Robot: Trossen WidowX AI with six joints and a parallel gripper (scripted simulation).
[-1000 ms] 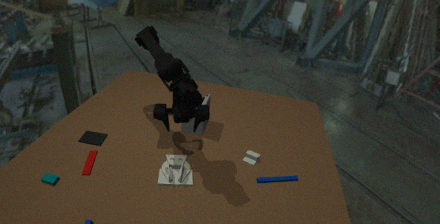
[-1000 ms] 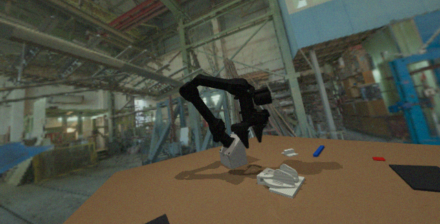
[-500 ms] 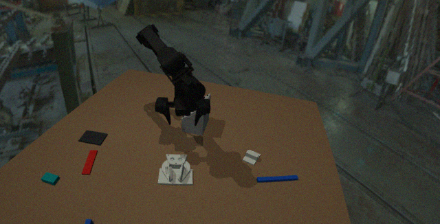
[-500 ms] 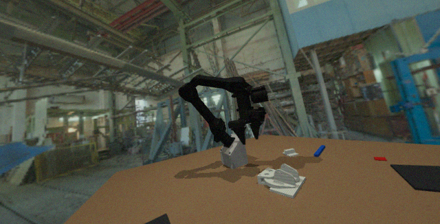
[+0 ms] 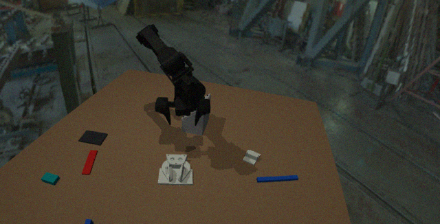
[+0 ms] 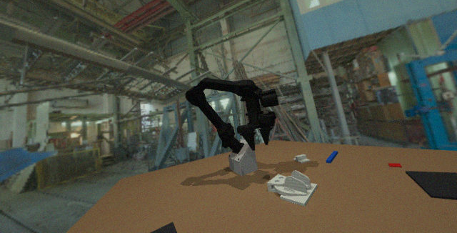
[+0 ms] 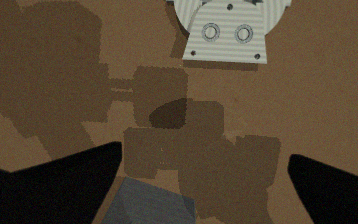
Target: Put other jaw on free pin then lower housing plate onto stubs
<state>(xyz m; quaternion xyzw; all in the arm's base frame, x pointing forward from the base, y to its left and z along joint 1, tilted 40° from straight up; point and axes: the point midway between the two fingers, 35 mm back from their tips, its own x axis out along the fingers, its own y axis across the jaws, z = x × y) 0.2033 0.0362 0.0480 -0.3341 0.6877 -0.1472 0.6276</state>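
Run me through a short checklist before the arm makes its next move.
1. Gripper open, nothing between its fingers: ok.
2. Gripper clear of the white jaw assembly: ok.
3. Housing plate on, with two round stub ends showing in its holes: ok.
4. Gear teeth meshed under the plate: cannot tell, hidden.
5. Blue bar away from the assembly: ok.

A large industrial workshop, shown by steel girders (image 6: 293, 36), overhead beams and stacked long stock.
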